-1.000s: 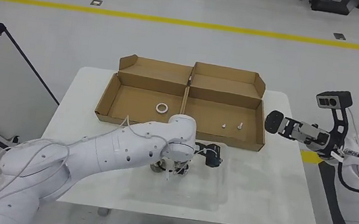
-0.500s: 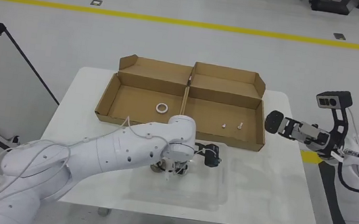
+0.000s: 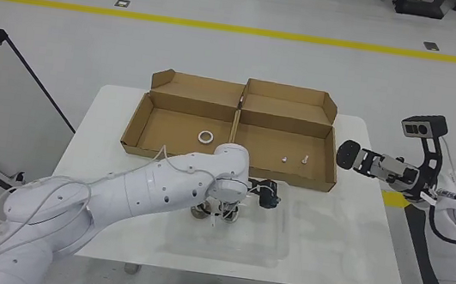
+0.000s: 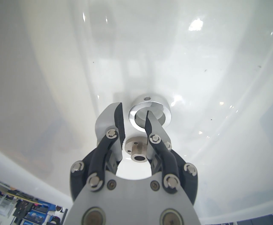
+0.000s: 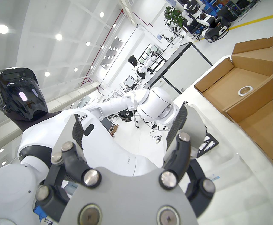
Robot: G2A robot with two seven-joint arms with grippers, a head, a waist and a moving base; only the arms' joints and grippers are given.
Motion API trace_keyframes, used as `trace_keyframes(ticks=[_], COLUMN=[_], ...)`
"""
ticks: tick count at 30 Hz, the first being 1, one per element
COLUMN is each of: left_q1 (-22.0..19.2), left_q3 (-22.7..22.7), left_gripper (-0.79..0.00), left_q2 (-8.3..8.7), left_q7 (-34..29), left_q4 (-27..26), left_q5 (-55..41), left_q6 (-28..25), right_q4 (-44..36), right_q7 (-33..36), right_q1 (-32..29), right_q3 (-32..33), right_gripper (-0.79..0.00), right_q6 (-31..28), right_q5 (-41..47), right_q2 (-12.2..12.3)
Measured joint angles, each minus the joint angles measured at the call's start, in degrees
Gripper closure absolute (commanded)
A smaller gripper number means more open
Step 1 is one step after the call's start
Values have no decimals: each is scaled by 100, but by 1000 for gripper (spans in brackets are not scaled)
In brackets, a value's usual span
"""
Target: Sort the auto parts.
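The robot's left claw (image 4: pixel 133 110) hangs low over a clear plastic tray (image 3: pixel 271 243) on the white bench (image 3: pixel 106 143). Its jaws are closing and straddle the wall of a silver collar ring (image 4: pixel 153 104), one finger (image 4: pixel 148 121) down in the bore, the other outside. A small flanged hub (image 4: pixel 136 149) lies just beside the ring, under the claw. Behind the tray, an open cardboard box (image 3: pixel 235 126) holds a white ring (image 3: pixel 205 136) in one compartment and two small bolts (image 3: pixel 293 159) in the other. The right claw (image 5: pixel 130 115) is spread wide and grasps nothing, raised near the box's end.
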Motion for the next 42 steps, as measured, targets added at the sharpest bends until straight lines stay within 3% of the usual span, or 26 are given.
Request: trace_keyframes(ticks=[4, 6, 7, 15, 21, 28, 34, 42], left_q1=[18, 21, 22, -52, -238, -407, -287, 0], left_q3=[0, 0, 0, -1, -93, -548, -1061, -1418], left_gripper=[-148, -18, 0, 0, 0, 0, 0, 0], left_q2=[-32, -45, -54, -75, 35, 344, 647, 895], left_q7=[34, 47, 52, 39, -150, -537, -655, -536], left_q4=[69, 98, 121, 134, -295, -1184, -1870, -2273], left_q5=[-4, -4, -4, -34, -299, -603, -662, -599], left_q6=[-34, -47, -52, -38, 149, 535, 677, 796], right_q4=[0, 0, 0, 0, 0, 0, 0, 0], right_q7=[0, 0, 0, 0, 0, 0, 0, 0], right_q1=[0, 0, 0, 0, 0, 0, 0, 0], right_q3=[0, 0, 0, 0, 0, 0, 0, 0], right_gripper=[-785, -785, -785, -785, -785, -785, -785, -785], right_q6=[0, 0, 0, 0, 0, 0, 0, 0], right_q5=[0, 0, 0, 0, 0, 0, 0, 0], right_q2=[0, 0, 0, 0, 0, 0, 0, 0])
